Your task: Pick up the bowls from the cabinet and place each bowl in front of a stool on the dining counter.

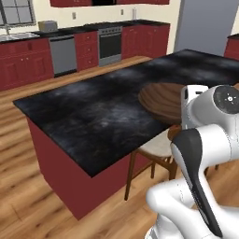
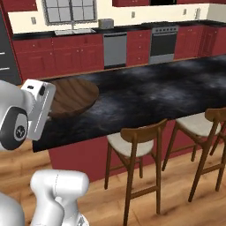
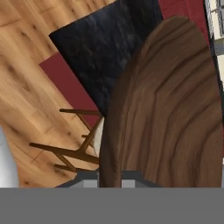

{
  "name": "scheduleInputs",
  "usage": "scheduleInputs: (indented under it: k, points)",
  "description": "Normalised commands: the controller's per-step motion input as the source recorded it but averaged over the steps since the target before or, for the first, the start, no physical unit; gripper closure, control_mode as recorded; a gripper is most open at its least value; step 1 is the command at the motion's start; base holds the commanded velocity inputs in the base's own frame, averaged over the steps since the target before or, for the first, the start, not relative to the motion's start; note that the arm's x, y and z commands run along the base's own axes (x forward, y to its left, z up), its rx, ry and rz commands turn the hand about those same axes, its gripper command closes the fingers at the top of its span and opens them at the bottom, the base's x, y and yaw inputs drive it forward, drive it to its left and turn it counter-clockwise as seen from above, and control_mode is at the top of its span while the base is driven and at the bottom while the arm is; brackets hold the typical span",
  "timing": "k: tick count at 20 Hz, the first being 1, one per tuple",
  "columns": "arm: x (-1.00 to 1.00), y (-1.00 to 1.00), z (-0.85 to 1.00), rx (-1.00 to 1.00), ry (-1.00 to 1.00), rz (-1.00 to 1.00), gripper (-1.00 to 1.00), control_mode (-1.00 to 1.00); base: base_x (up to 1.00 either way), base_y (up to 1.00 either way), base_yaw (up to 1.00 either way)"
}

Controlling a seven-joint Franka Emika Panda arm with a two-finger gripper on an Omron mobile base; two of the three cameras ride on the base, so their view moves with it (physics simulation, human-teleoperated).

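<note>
A wide, shallow, dark brown wood-grain bowl (image 1: 161, 100) (image 2: 73, 97) hangs at the near edge of the dining counter (image 1: 93, 116) (image 2: 154, 92), a black marbled top on dark red sides. Whether it touches the top I cannot tell. My gripper (image 3: 109, 177) is shut on the bowl's (image 3: 175, 109) rim, which runs between the fingertips. A stool (image 1: 156, 149) with a cream seat stands right below the bowl, its legs (image 3: 74, 148) showing in the hand view. Two more stools (image 2: 137, 141) (image 2: 198, 126) stand along the counter's near side. Cabinets are in view along the far wall.
Red base units, a dishwasher (image 1: 63, 53) and an oven (image 1: 110, 44) line the far wall, with a sink and window (image 2: 70, 11) beyond. A grey fridge (image 1: 205, 25) stands at the back left. Wooden floor runs around the island.
</note>
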Motion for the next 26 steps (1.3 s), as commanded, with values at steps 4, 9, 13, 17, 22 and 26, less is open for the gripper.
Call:
scheduleInputs:
  k: [4,9,13,17,22,26]
  points:
    - [0.0,0.0,0.0,0.0,0.0,0.0,1.0,1.0,0.15,-0.15,0.03]
    - [0.0,0.0,0.0,0.0,0.0,0.0,1.0,1.0,0.43,0.0,0.0]
    - [0.0,0.0,0.0,0.0,0.0,0.0,1.0,1.0,0.58,0.0,0.02]
    - [0.0,0.0,0.0,0.0,0.0,0.0,1.0,1.0,0.44,0.0,0.07]
    - [0.0,0.0,0.0,0.0,0.0,0.0,1.0,1.0,0.51,-0.14,0.11]
    - [0.0,0.0,0.0,0.0,0.0,0.0,1.0,1.0,0.5,-0.02,0.06]
